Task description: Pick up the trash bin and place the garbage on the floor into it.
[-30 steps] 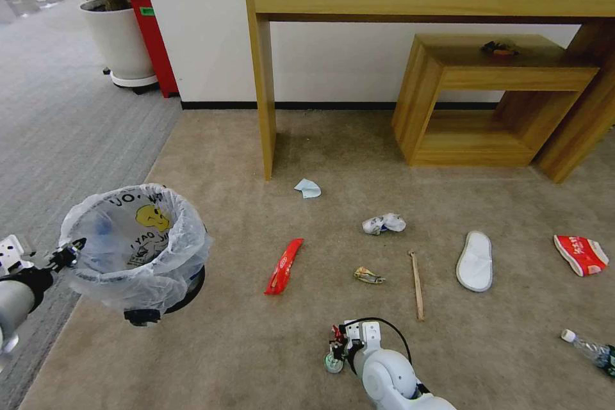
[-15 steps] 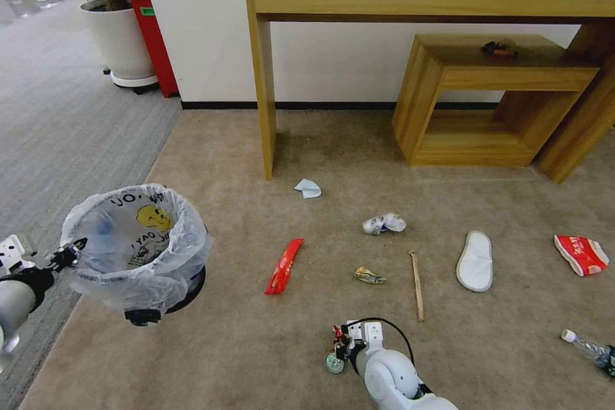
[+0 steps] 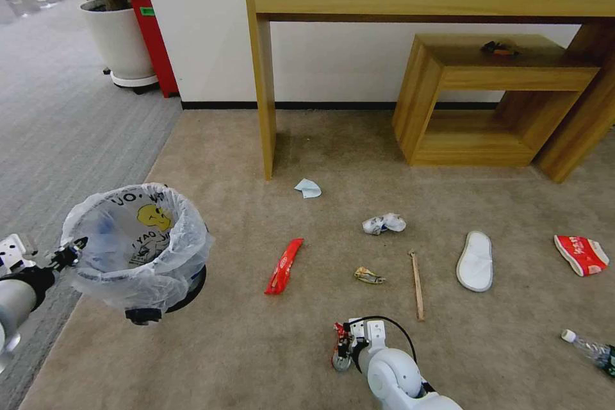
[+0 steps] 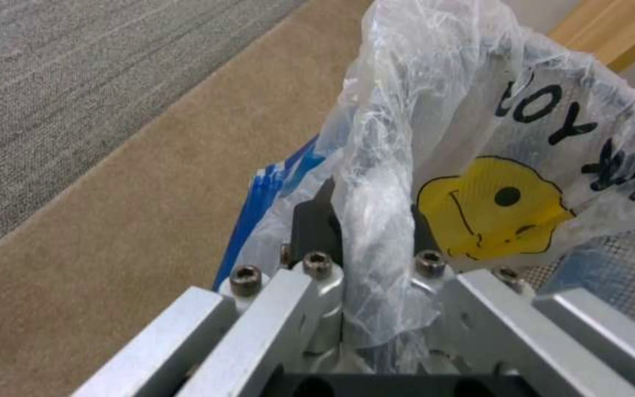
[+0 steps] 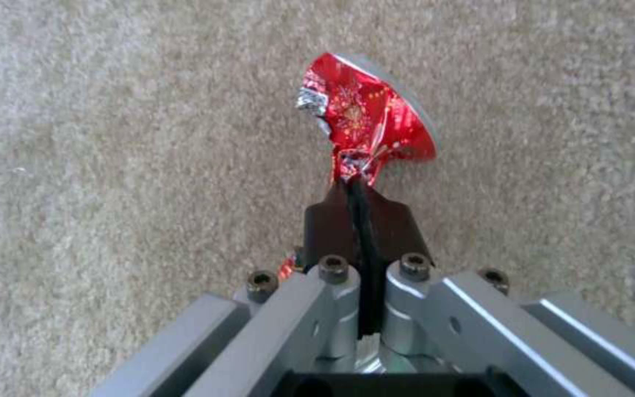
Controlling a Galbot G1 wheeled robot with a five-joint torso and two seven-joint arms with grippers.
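Your right gripper (image 5: pixel 359 190) has its jaws pinched on a crushed red can (image 5: pixel 365 121), low over the carpet (image 3: pixel 269 346) at the near centre. Your left gripper (image 4: pixel 376 220) is clamped on the bag-covered rim of the bin (image 3: pixel 136 246), holding it up at the near left. Farther out on the carpet lie a long red wrapper (image 3: pixel 284 266), a small scrap (image 3: pixel 368 276), a stick (image 3: pixel 417 285), crumpled paper (image 3: pixel 384 223), a slipper (image 3: pixel 475 261), a red packet (image 3: pixel 582 254) and a bottle (image 3: pixel 588 348) at the near right.

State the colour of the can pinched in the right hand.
Shiny metallic red with silver at the torn edge; the crushed can shows best in the right wrist view.
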